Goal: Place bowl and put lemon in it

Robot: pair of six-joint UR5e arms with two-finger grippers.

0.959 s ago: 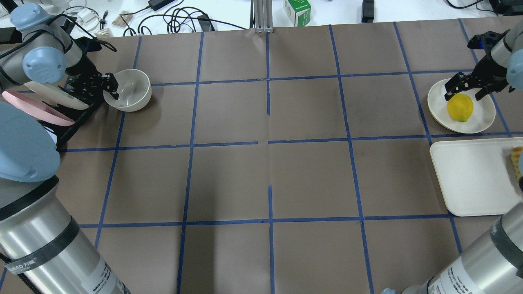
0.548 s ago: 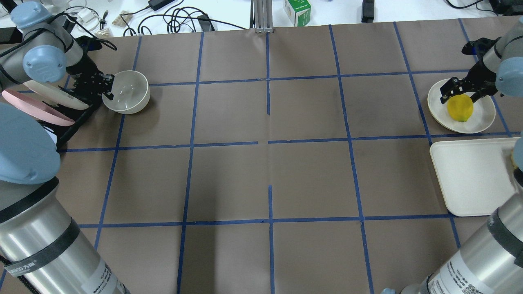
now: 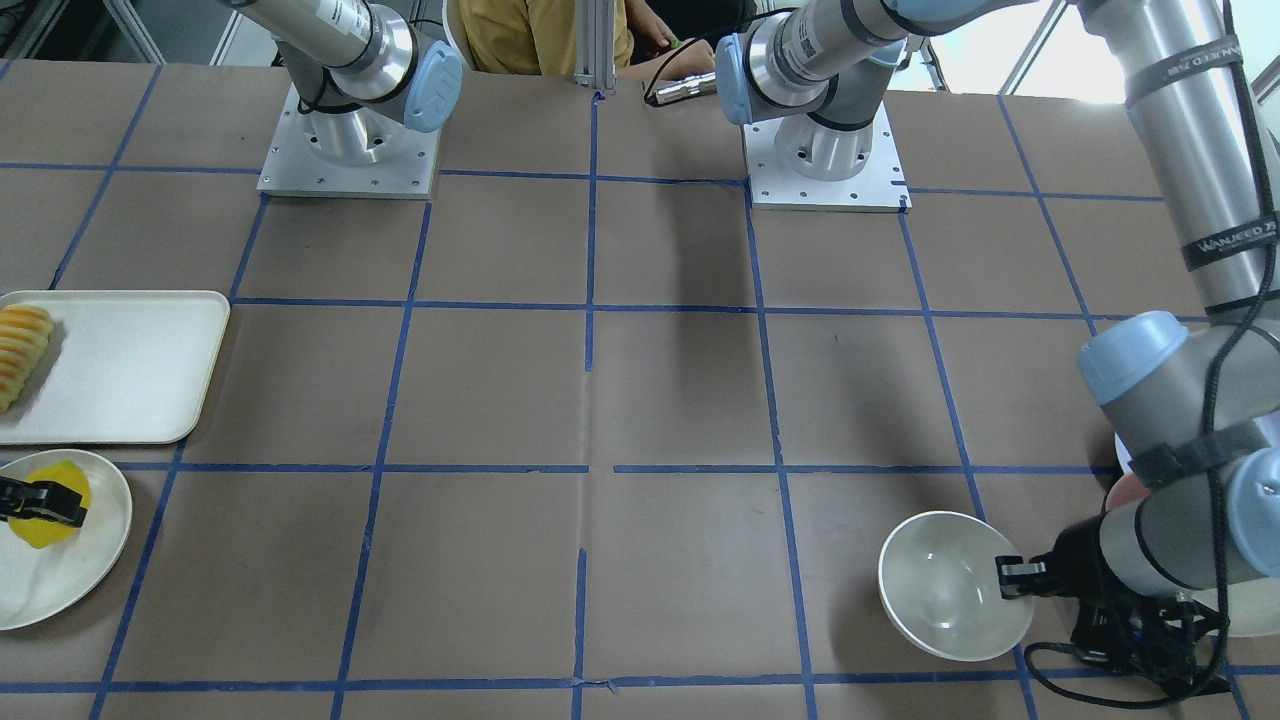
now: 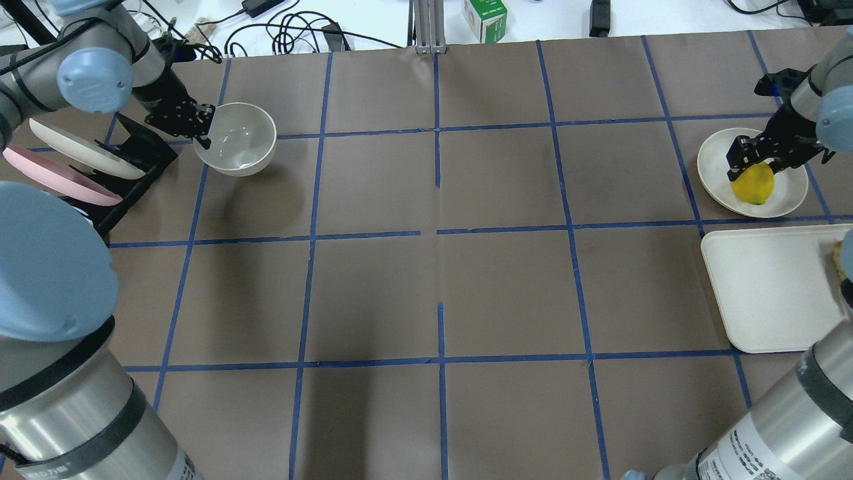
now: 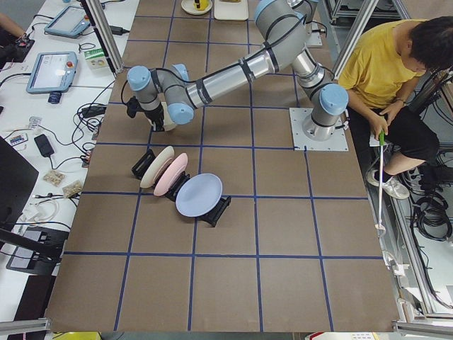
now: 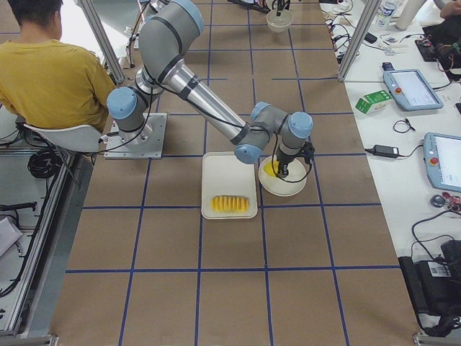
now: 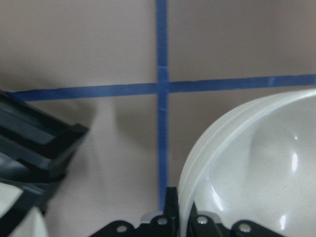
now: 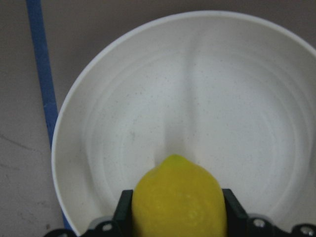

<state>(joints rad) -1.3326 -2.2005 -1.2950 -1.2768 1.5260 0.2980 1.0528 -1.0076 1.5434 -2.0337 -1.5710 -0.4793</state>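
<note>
The off-white bowl (image 4: 238, 139) hangs tilted above the table, near the far left. My left gripper (image 4: 202, 135) is shut on its left rim; the front view shows the bowl (image 3: 945, 600) and that gripper (image 3: 1006, 579) too. The left wrist view shows the glossy inside of the bowl (image 7: 256, 163) with a finger either side of the rim. The yellow lemon (image 4: 754, 185) lies on a flat cream plate (image 4: 714, 163) at the far right. My right gripper (image 4: 752, 159) is shut on the lemon; in the right wrist view its fingers press both sides of the lemon (image 8: 177, 197) over the plate (image 8: 197, 84).
A black rack (image 4: 136, 157) with cream, pink and blue plates stands left of the bowl. A cream tray (image 4: 766, 287) with ridged sliced food (image 3: 22, 350) lies beside the lemon's plate. Cables and a green box (image 4: 485, 19) lie beyond the far edge.
My left gripper has lifted the bowl and carried it up and to the right, away from the rack. My right gripper has come down over the lemon and shut on it.
</note>
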